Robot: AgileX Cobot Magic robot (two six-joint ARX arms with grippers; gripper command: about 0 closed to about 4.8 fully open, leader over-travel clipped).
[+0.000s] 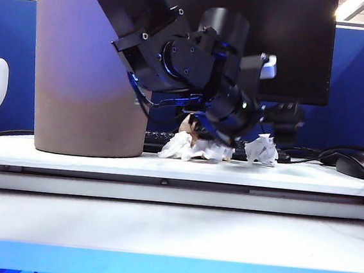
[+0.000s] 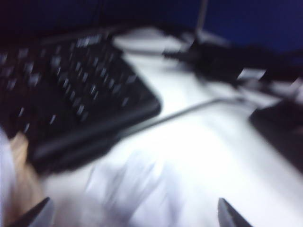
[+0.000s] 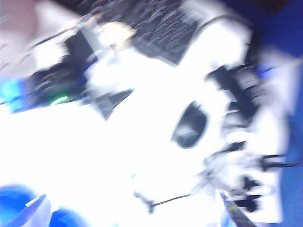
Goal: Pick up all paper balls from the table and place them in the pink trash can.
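Paper balls: four show in the exterior view, lying on the far tier of the table; two white paper balls (image 1: pixel 190 149) side by side near the middle, a lone white paper ball (image 1: pixel 261 149) just to their right, and a tan-brown paper ball (image 1: pixel 187 125) behind the pair, half hidden by the arm. All are crumpled, jagged wads with no clear long axis.
Table (image 1: pixel 173 229): one, white, smooth, stepped in flat tiers, with a blue near edge.
Pink trash can (image 1: pixel 88 69): one, on the far tier at the left, upright, its long axis vertical; smooth mauve plastic, narrowing toward the base. Its rim runs out of the top of the view.
Monitor (image 1: pixel 288 37): one, dark and flat, at the far side.
Keyboard (image 2: pixel 66 90): one, black, just behind the paper balls.
Mouse (image 1: pixel 360 165): one, dark and rounded, at the far right, with a black cable.
Left gripper (image 2: pixel 132 215): one, low over the paper balls in the middle of the far tier; its two fingertips stand wide apart with a blurred white wad between them, nothing clamped.
Right gripper (image 3: pixel 135 210): one, high above the table; fingertips spread wide, holding nothing; the view is heavily blurred.
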